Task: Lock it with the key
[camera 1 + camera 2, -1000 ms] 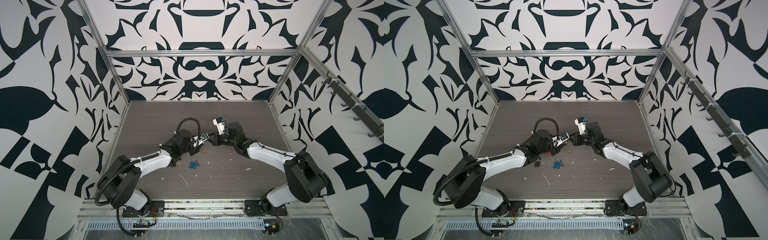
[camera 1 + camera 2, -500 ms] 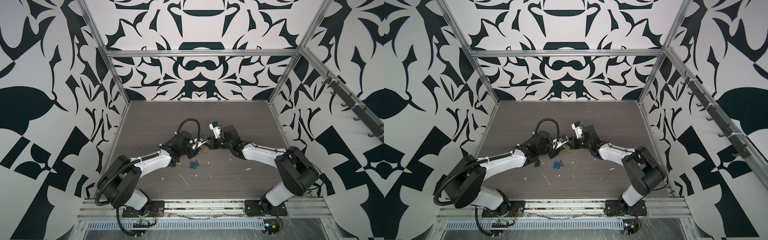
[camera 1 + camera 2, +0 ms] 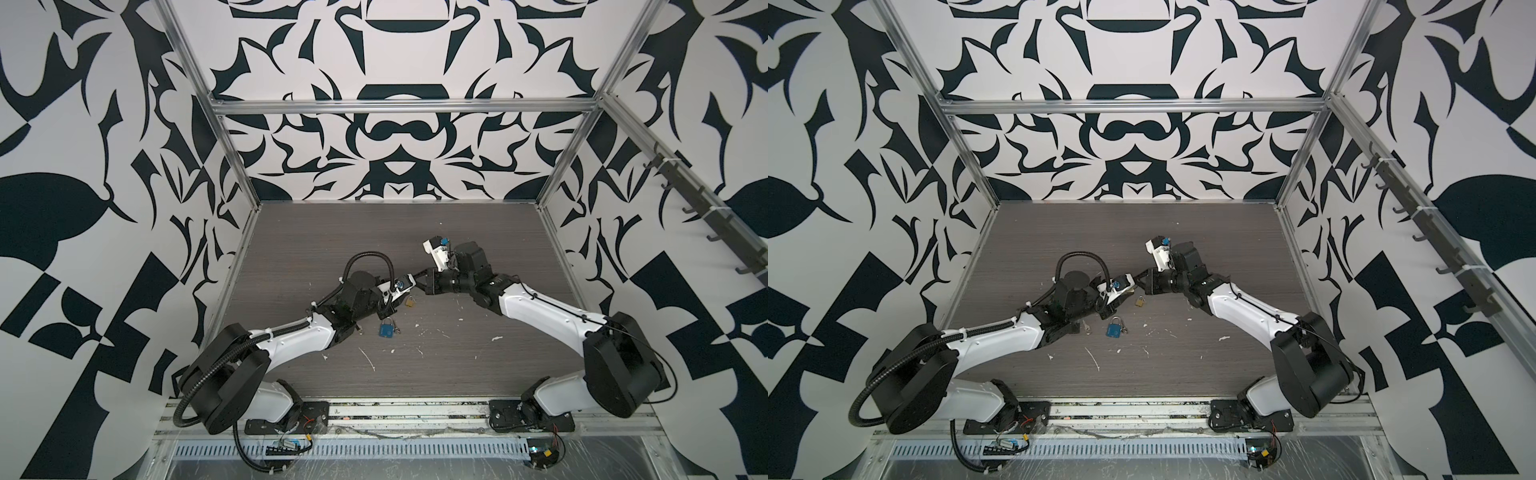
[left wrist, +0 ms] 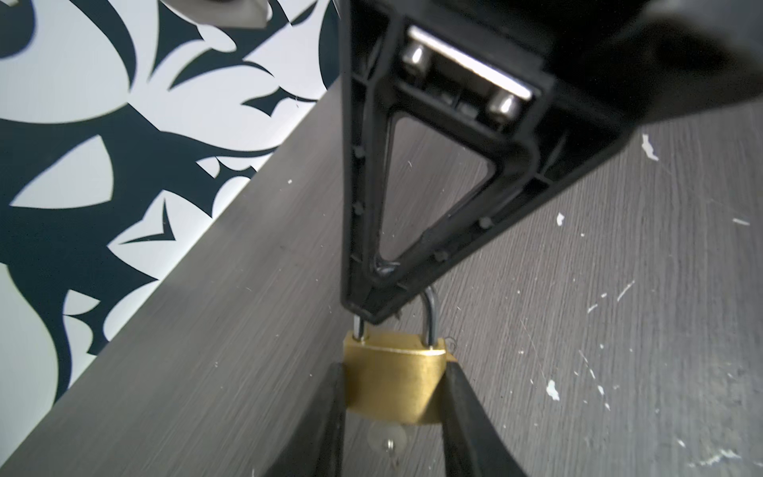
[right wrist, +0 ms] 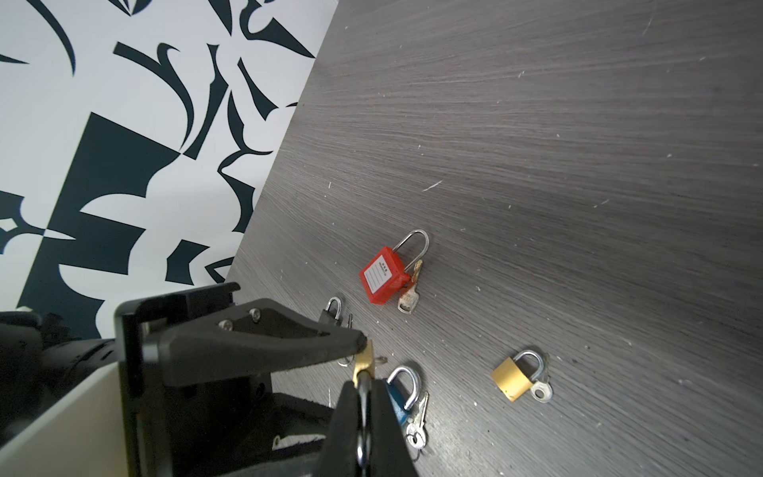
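Note:
A small brass padlock hangs between the two arms above the table, and my left gripper is shut on its body. A silver key sticks out of the underside of that body. My right gripper comes in from the opposite side, its fingers pinched on the steel shackle, with the brass edge of the padlock just past their tips. In both top views the two grippers meet tip to tip over the table's middle, the right gripper against the left gripper.
On the table lie a red padlock with a key, a small black padlock, a blue padlock with a key, and a second brass padlock with a key. White flecks dot the dark wooden table.
My right gripper has barely moved and is still at the padlock in the left gripper. The right arm swung inward, then partly back. The left arm has barely moved.

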Controlling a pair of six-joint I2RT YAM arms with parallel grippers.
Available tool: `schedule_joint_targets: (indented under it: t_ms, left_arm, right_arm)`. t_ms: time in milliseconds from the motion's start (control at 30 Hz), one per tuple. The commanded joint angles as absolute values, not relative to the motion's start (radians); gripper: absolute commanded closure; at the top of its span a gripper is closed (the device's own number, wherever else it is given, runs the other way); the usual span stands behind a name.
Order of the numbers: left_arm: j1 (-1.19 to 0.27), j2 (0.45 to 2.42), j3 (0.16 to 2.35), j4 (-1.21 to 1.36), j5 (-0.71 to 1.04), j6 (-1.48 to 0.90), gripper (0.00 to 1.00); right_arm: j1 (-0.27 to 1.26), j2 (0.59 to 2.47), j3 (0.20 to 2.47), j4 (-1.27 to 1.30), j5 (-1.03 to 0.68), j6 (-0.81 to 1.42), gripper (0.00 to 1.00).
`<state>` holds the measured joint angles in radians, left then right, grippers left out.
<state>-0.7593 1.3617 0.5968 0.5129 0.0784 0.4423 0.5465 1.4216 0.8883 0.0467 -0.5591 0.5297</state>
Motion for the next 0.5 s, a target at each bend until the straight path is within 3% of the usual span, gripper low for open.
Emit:
schedule_joint_targets:
  t_ms: [0, 233, 467]
  left_arm:
    - [-0.752, 1.295, 0.585, 0.697, -0.015, 0.374, 1.0]
    - [-0.752, 1.282, 0.587, 0.617, -0.08, 0.197, 1.0]
    - [-0.752, 1.282, 0.737, 0.461, -0.104, -0.208, 1.0]
  right_arm:
    - [0.519, 1.36, 0.911, -0.152, -0.558, 0.497, 0.81]
    - [0.472, 1.141, 0.892, -0.109, -0.444, 0.407, 0.53]
    - [0.48, 0.994, 0.698, 0.146, -0.438, 0.352, 0.5]
